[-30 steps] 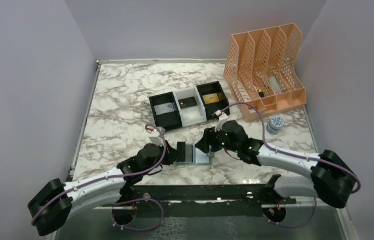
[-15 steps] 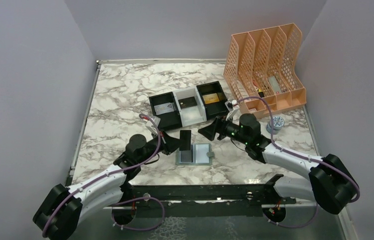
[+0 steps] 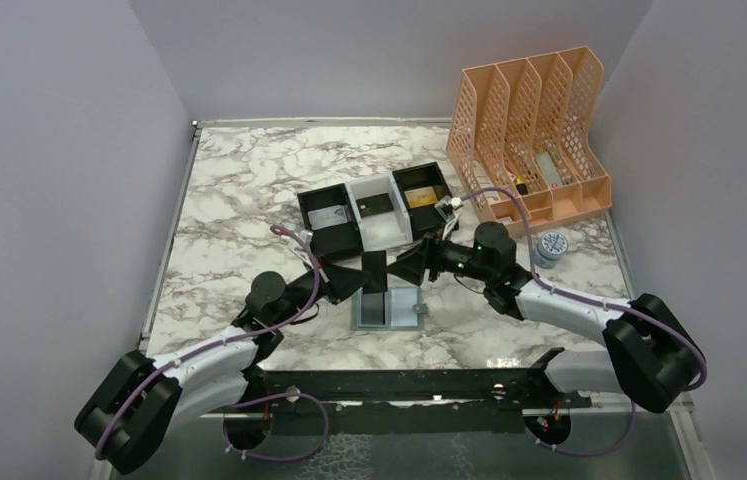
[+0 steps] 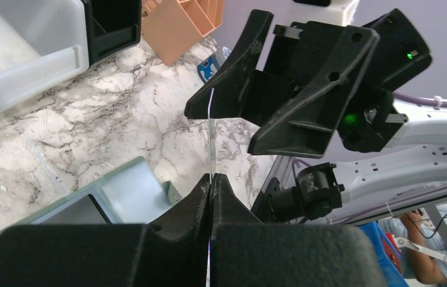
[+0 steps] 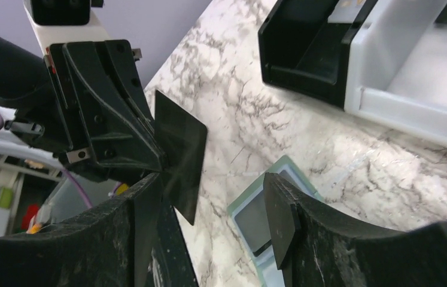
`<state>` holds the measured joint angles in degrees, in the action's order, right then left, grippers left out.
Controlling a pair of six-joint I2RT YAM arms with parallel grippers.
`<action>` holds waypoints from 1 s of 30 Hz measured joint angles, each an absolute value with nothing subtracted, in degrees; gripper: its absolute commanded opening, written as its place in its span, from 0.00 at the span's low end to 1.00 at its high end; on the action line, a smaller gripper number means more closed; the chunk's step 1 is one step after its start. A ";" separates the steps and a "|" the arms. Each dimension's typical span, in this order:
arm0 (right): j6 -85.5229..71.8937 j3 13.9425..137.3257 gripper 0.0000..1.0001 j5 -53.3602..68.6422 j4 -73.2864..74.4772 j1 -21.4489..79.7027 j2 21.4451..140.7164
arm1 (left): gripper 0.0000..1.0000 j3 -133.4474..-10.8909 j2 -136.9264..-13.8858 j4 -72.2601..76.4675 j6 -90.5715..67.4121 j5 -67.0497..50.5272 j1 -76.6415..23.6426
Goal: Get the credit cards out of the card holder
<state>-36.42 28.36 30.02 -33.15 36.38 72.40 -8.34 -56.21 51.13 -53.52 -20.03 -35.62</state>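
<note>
Black-and-white three-compartment tray (image 3: 386,238) on marble table (image 3: 249,210); orange file rack (image 3: 534,140) far right; round container (image 3: 549,246) near it.

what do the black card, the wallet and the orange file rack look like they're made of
Card: probably thin stiff plastic; dark semi-gloss face, a hairline seen edge-on.
Wallet: likely faux leather or soft plastic; matte pale pockets, hard to be sure.
File rack: moulded plastic, matte peach, lattice sides.

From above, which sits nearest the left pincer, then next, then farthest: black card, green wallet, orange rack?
1. Black card, gripped in the left pincer.
2. Green wallet, on the table beside it.
3. Orange rack, far back right.
</note>
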 measured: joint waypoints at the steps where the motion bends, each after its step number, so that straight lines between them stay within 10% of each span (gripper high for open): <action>1: -36.62 28.45 0.60 31.20 -33.17 36.38 73.12 | 0.00 -7.73 -55.68 51.42 -53.84 -19.94 -35.62; 30: -46.68 36.40 0.10 56.36 -47.13 36.38 87.72 | 0.00 -2.81 -45.78 53.74 -57.93 -18.72 -35.57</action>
<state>-46.68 36.40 56.36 -47.13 36.38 87.72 -2.81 -45.78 53.74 -57.93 -18.72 -35.57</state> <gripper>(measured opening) 0.168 0.012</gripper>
